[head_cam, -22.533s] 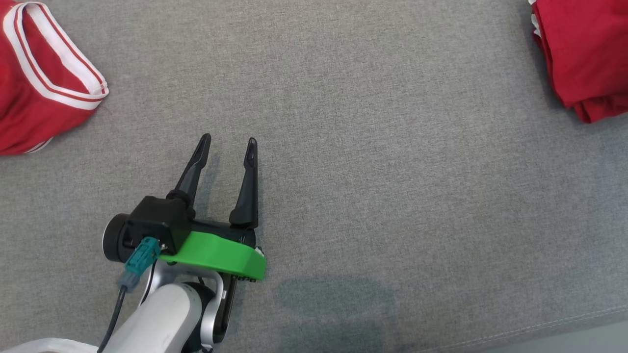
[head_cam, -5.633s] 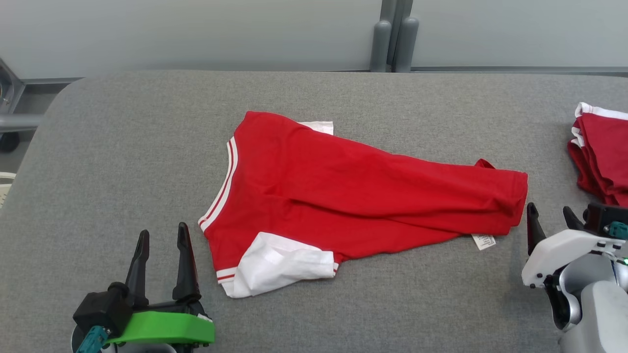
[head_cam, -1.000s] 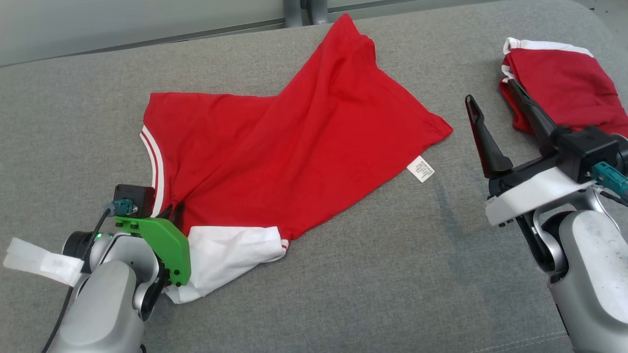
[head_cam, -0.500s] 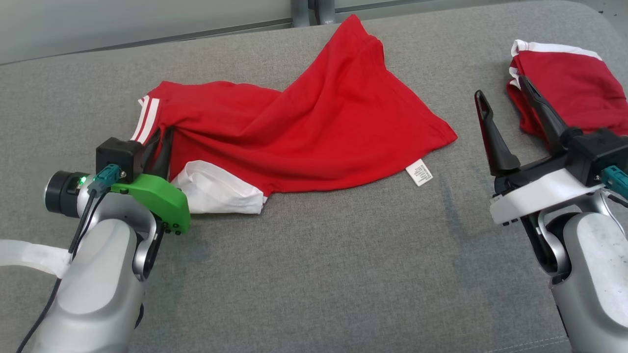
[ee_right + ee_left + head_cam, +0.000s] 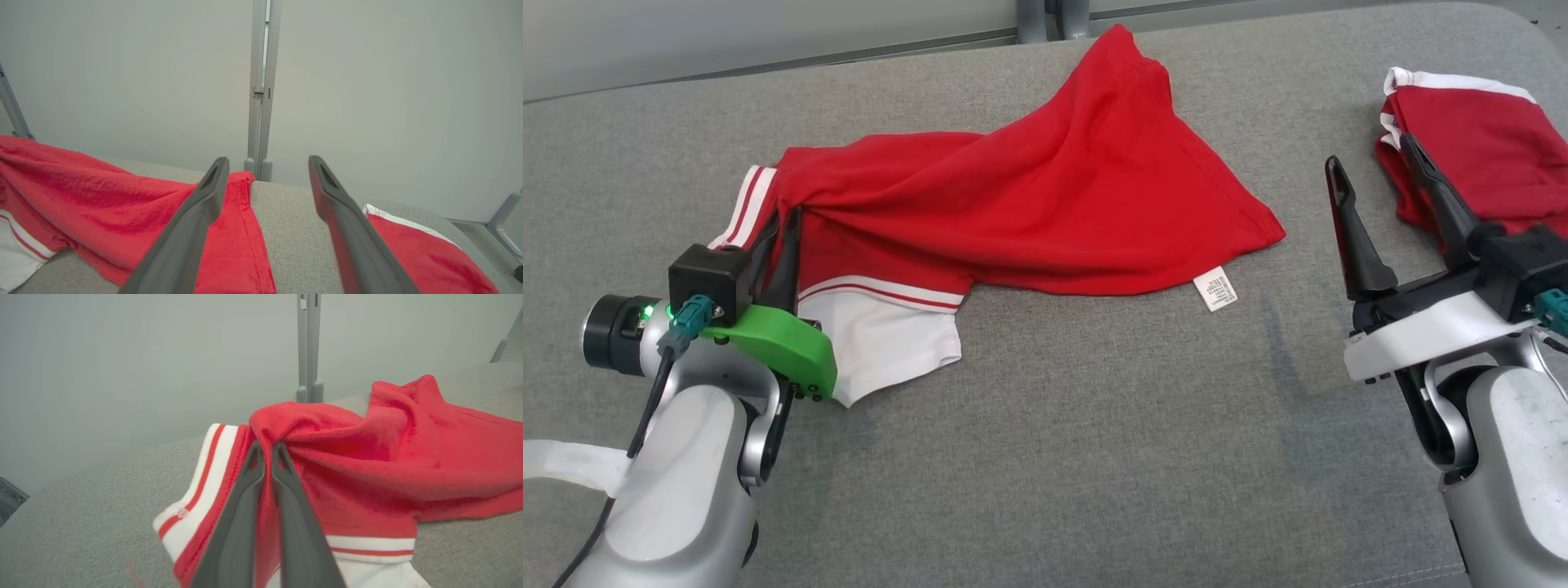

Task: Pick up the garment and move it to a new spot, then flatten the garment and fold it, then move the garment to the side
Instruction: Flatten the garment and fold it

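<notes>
At left: left claw (image 5: 783,222) pinching garment (image 5: 1045,188) | long axis left-right | right claw (image 5: 1369,152) wide

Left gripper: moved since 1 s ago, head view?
Yes. The left gripper, shut on the red shirt, has gone up the head view, away from the robot and nearer the grey post at the back, dragging cloth along.

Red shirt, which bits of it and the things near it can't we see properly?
Head view: the print on the care label is too small to read.
Head view: the near corner of the white sleeve of the red shirt is hidden behind the green mount of the left gripper.
Head view: the other red garment is cut off by the right edge and partly covered by a finger of the right gripper.
</notes>
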Available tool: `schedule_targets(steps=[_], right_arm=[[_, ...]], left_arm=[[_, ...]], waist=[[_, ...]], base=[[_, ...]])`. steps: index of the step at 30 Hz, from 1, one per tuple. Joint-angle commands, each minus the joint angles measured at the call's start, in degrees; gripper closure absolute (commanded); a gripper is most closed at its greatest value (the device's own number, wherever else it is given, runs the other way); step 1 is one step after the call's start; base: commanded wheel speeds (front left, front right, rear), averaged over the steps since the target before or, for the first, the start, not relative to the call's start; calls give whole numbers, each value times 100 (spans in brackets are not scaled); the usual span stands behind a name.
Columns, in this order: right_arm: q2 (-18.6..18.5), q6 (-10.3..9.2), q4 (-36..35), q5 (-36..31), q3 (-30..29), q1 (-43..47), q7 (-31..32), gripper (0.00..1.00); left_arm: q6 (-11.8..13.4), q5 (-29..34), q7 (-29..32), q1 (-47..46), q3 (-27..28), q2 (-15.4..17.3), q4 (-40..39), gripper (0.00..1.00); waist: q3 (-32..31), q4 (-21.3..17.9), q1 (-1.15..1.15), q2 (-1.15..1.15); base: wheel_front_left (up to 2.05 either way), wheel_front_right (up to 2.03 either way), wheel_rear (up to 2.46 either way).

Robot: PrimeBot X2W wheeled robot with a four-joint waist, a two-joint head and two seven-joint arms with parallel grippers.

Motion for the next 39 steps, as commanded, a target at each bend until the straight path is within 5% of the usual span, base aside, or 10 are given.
schedule_targets(steps=[1, 21, 22, 24, 25, 39], right_arm=[[20, -7, -31, -17, 17, -28, 16, 0], [256, -6, 302, -5, 150, -484, -177, 0], [268, -6, 323, -11, 158, -480, -184, 0], [282, -6, 367, -2, 166, -484, -183, 0], [291, -6, 388, -3, 155, -487, -185, 0], [389, -6, 588, -39, -194, -153, -105, 0]], left_arm=[[4, -20, 7, -58, 21, 48, 45, 100], [-94, 260, -885, -1830, -70, -165, 2499, 100], [-109, 239, -891, -1871, -80, -199, 2621, 95], [-149, 192, -927, -1959, -65, -252, 2818, 51], [-170, 166, -934, -1981, -51, -279, 2901, 2], [-350, -110, -977, -1576, 294, -425, 2731, 0]], waist=[[51, -33, 0, 31], [622, -578, 0, 31], [620, -586, 0, 31], [608, -592, 0, 31], [595, -588, 0, 31], [107, -235, 0, 31]], base=[[0, 0, 0], [0, 0, 0], [0, 0, 0], [0, 0, 0], [0, 0, 0], [0, 0, 0]])
